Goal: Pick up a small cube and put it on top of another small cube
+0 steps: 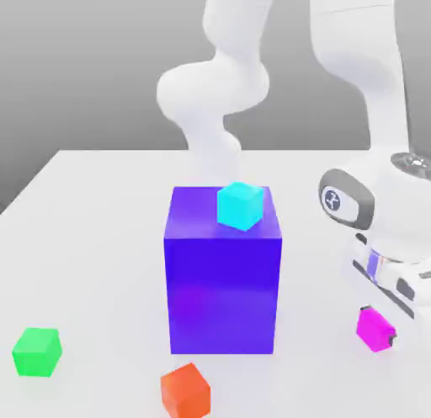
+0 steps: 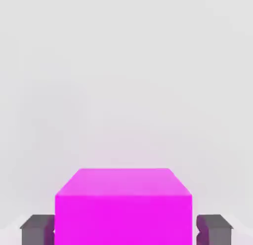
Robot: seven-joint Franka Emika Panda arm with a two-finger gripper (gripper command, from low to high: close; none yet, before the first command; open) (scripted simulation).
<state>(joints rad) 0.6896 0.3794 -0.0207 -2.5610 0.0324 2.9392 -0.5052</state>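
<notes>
The small magenta cube [image 1: 374,327] rests low over the white table at the exterior view's right, tilted a little. My gripper [image 1: 377,325] is shut on it, a dark fingertip showing at each side of the cube. In the hand view the magenta cube [image 2: 123,205] sits between my two grey fingertips [image 2: 37,229], which press against its sides. A cyan cube [image 1: 240,206] lies on top of the big blue-purple block [image 1: 223,273] in the middle of the table.
A green cube [image 1: 37,351] sits at the front of the exterior view's left. An orange cube [image 1: 185,390] lies in front of the big block. My white arm rises behind the block and above the gripper.
</notes>
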